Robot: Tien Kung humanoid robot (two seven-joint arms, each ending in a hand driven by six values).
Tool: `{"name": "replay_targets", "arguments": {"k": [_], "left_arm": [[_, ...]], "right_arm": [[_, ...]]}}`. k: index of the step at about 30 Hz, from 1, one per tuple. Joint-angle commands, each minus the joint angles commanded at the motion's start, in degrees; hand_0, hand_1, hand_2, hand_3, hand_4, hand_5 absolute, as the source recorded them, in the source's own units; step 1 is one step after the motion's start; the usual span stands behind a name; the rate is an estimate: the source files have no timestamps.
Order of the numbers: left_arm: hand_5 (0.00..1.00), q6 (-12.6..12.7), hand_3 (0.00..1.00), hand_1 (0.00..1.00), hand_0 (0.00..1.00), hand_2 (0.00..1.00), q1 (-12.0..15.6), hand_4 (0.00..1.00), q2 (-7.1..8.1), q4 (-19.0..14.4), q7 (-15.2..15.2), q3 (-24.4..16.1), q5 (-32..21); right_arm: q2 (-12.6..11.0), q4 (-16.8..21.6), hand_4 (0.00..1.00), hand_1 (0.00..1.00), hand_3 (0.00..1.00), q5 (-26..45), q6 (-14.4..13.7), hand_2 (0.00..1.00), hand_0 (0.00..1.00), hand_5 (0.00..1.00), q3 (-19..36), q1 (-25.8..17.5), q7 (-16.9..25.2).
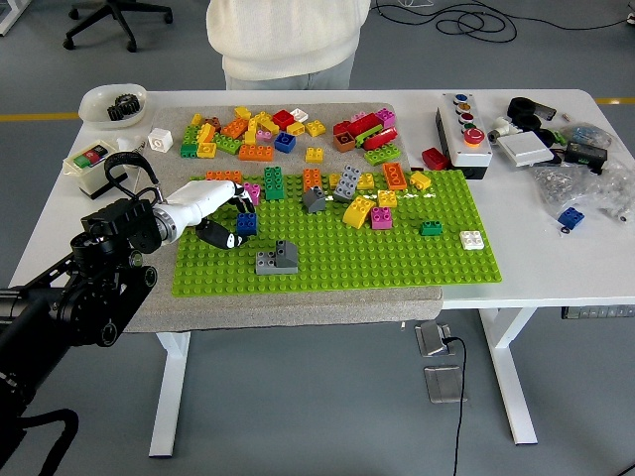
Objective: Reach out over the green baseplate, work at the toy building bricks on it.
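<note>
A: Head view: the robot's left hand (213, 206) reaches in over the left end of the green baseplate (397, 260) on the white worktop (556, 260). Its white-shelled fingers (226, 193) are curled loosely, tips close to a blue brick (246, 223) just ahead of it. Whether they have closed on anything cannot be told from here; the thumb (220, 238) hangs dark below the palm.

B: And the right hand?

A: Not in the picture. A person in a pale top (288, 40) stands at the far side, hands unseen.

B: What surrounds the hand?

A: A pink brick (253, 191) and a green brick (273, 182) sit just beyond the fingertips, an orange brick (224, 177) behind the knuckles. A grey block (277, 258) lies ahead and nearer the robot. More bricks crowd the plate further out, and a loose heap (263, 134) lies past it on the grey mat (159, 297).

B: How should the step be done well?

A: In my judgement, the blue brick is the likely target. The hand should settle thumb and fingers on opposite sides of it, keep clear of the pink and green neighbours, then lift straight up, since a studded brick may grip the plate and a sideways pull could drag the plate or topple what stands nearby.
</note>
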Motion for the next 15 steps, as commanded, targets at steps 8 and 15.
{"name": "replay_targets", "arguments": {"k": [8, 15], "left_arm": [[0.180, 0.00, 0.656, 0.755, 0.782, 0.668, -0.27, 0.735, -0.16, 0.65, 0.11, 0.24, 0.00], [0.186, 0.01, 0.652, 0.755, 0.782, 0.666, -0.49, 0.736, -0.34, 1.04, 0.24, 0.46, 0.00]], "right_arm": [[-0.01, 0.00, 0.769, 0.615, 0.540, -0.06, 0.00, 0.635, 0.736, 0.490, 0.07, 0.05, 0.02], [-0.05, 0.00, 0.770, 0.615, 0.541, 0.00, -0.02, 0.635, 0.736, 0.490, 0.12, 0.15, 0.00]]}}
